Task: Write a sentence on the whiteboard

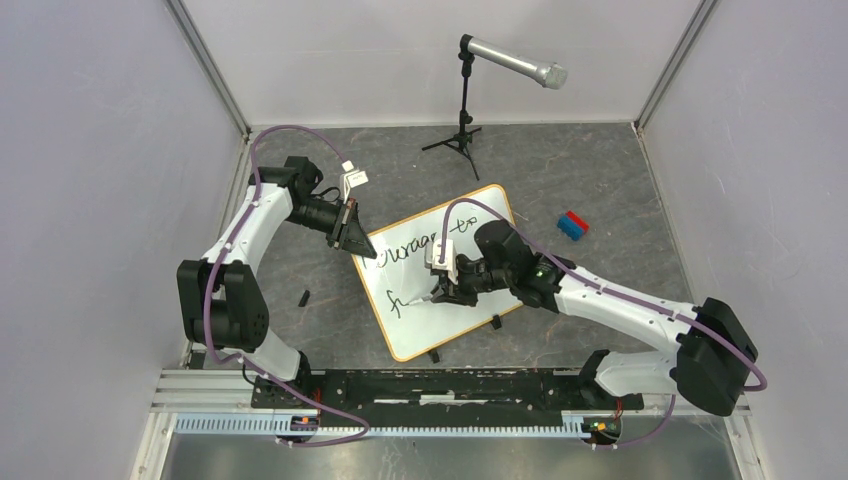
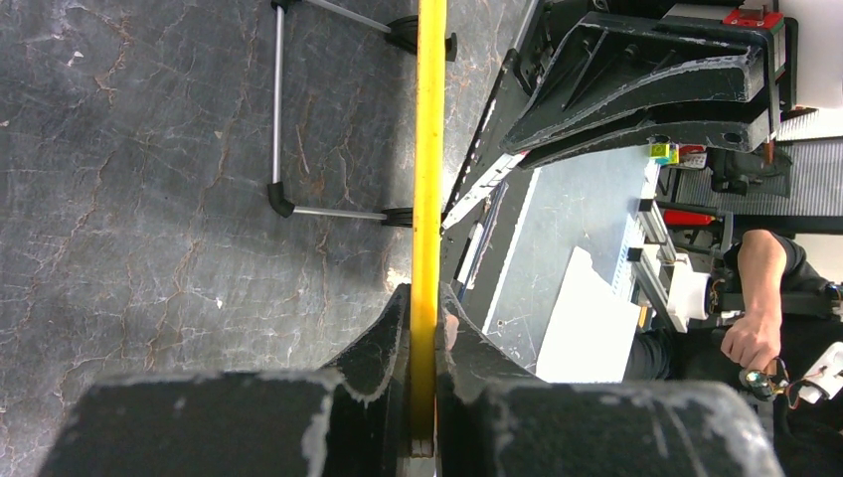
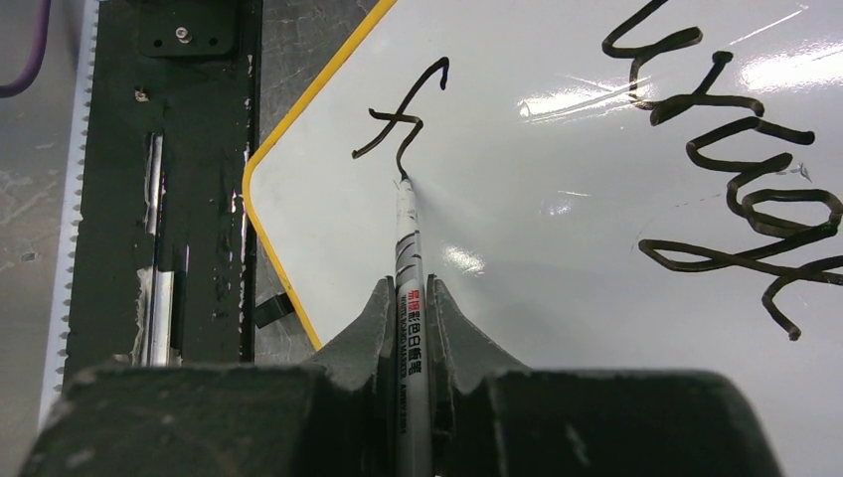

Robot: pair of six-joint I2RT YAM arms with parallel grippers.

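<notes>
Right hand [image 3: 415, 298] of mine is closed on a marker [image 3: 407, 224], whose tip touches the whiteboard [image 3: 557, 298] just to the right of an "f", the first letter on the second line of the sentence [image 1: 410, 250]. The first line reads roughly "Courage to". With my left hand [image 2: 425, 308] I pinch the board's orange-yellow rim at its far left corner. The board sits askew on the dark marbled tabletop [image 1: 600, 180], between my two arms.

Microphone stand [image 1: 465, 100] blocks the worktop [image 1: 620, 180] beyond the whiteboard [image 1: 410, 325]; a red-blue block [image 1: 572, 224] sits right of it.
</notes>
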